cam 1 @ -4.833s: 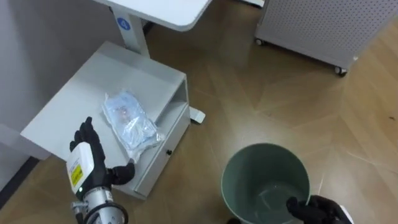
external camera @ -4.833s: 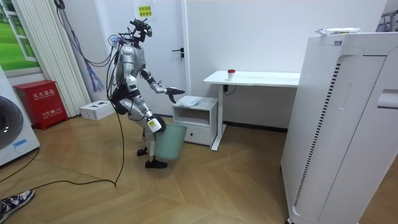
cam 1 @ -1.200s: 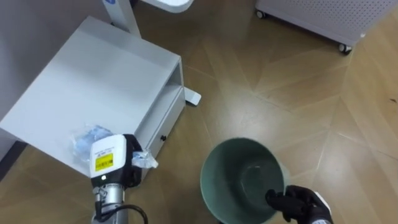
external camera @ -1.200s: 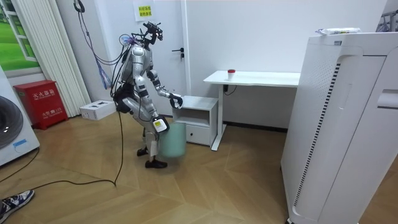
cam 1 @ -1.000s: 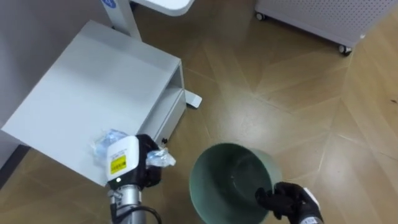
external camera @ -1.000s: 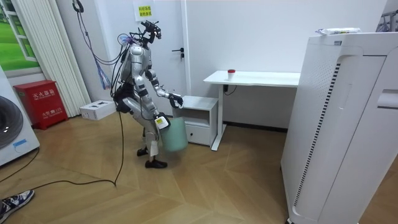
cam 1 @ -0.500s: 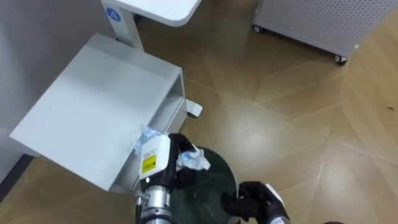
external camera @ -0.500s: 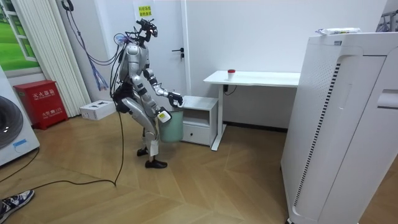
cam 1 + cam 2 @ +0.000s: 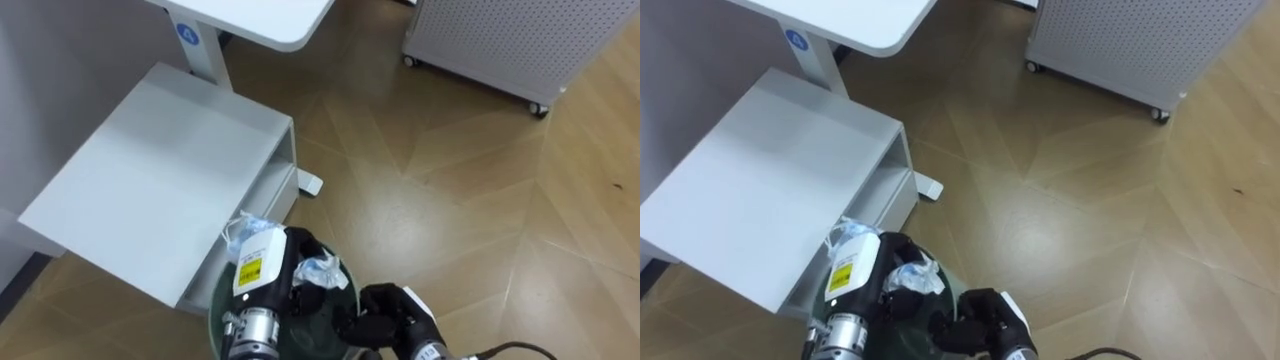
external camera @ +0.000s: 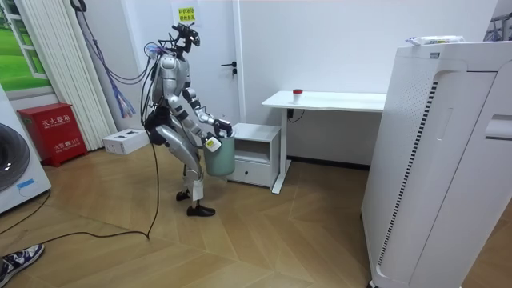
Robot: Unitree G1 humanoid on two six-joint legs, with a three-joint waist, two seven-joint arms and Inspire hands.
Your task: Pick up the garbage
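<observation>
My left hand (image 9: 268,262) is shut on a crumpled clear plastic bag (image 9: 318,270), whose ends stick out on both sides of the fist. It hangs just over the mouth of the green bin (image 9: 325,318), beside the front edge of the white cabinet (image 9: 150,170). At the bin's right side, my right hand (image 9: 388,308) is curled round the rim. In the room view the bin (image 10: 220,157) is held up off the floor, at hip height, against the cabinet (image 10: 258,134), while I stand in front of it.
A white desk (image 9: 270,15) stands behind the cabinet, and a white perforated unit on castors (image 9: 500,40) is at the far right. Wooden floor spreads to the right. A tall white appliance (image 10: 448,160) fills the room view's right.
My left hand has carried the bag off the cabinet top to over the bin. The right hand has lifted the bin up and leftwards under it.
</observation>
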